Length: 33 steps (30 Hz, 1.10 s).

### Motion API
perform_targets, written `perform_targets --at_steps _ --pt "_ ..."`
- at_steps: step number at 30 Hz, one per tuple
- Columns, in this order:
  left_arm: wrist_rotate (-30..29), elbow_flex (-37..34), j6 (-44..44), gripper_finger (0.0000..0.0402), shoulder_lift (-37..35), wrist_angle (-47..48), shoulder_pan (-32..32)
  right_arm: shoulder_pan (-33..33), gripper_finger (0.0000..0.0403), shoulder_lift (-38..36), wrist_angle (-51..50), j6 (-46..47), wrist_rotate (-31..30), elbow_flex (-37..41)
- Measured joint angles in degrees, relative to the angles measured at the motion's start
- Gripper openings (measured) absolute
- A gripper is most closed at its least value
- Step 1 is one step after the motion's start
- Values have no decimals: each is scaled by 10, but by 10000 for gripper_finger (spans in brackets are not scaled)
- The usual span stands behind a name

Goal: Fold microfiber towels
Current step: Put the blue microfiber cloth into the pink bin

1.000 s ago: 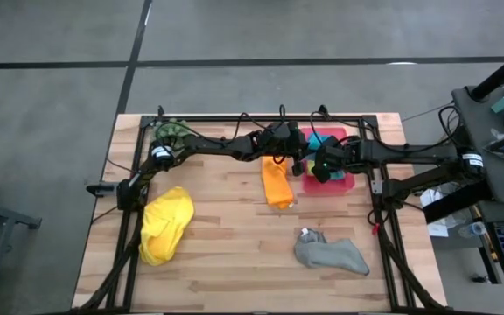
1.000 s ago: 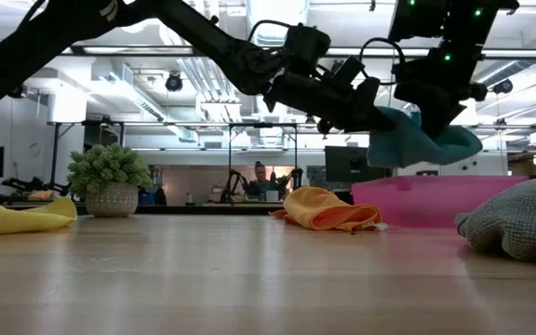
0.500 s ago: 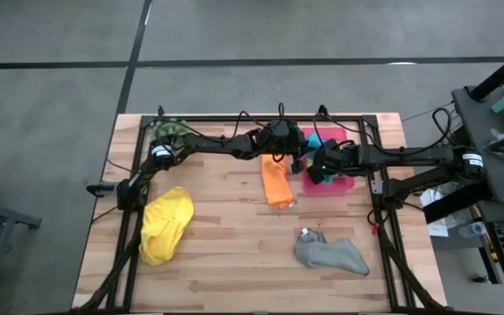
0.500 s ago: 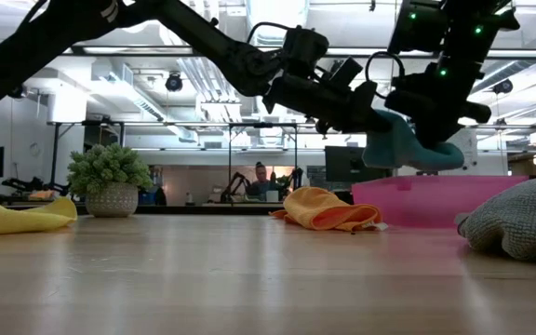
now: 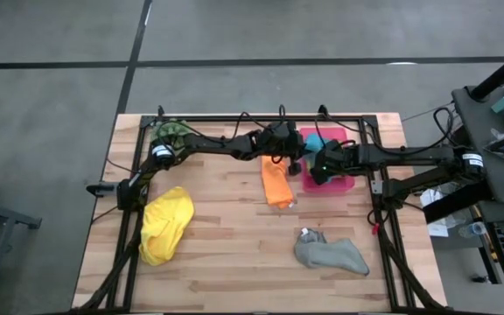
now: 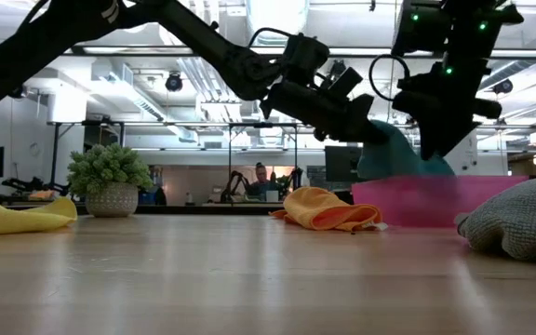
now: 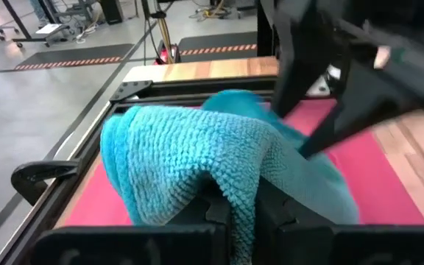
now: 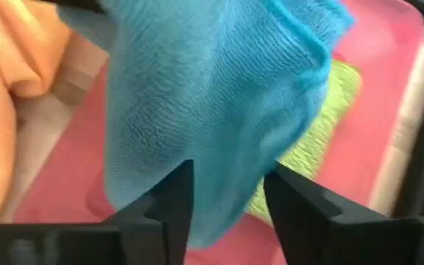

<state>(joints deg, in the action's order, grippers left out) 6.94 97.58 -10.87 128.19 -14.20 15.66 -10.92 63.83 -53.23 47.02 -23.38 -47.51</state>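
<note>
Left gripper (image 7: 234, 213) pinched soft blue microfiber towel (image 7: 190, 158) over flat pink tray (image 7: 389, 165); right gripper (image 8: 223, 195) spread. Orange (image 5: 276, 185), yellow (image 5: 164, 223), grey (image 5: 331, 254) towels unfolded.

Blue towel (image 7: 197, 151), pink tray (image 7: 389, 177)

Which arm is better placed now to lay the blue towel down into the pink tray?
Left, probably. The left end effector is shut on the blue towel, which hangs over the pink tray. The right end effector stands open around the same towel and holds nothing.
</note>
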Motion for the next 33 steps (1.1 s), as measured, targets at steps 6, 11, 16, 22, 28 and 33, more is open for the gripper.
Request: perform_targets --at_steps 6,11,16,22,28,33 --pt "33 -3 -20 2 0 6 0 0 193 -1 -92 -27 0 -54" --pt "71 -6 -32 2 0 23 -2 0 194 -7 -94 -194 0 -105" --pt "72 -6 -15 2 0 49 -7 0 194 -7 -61 -393 33 -125" --pt "72 -6 66 2 0 69 -13 0 194 -7 -15 -526 58 -118" --pt "71 -6 64 10 0 88 -21 -11 194 -6 14 -556 59 -116" --pt "61 -6 -38 11 0 92 -39 -44 194 -6 12 -556 127 -121"
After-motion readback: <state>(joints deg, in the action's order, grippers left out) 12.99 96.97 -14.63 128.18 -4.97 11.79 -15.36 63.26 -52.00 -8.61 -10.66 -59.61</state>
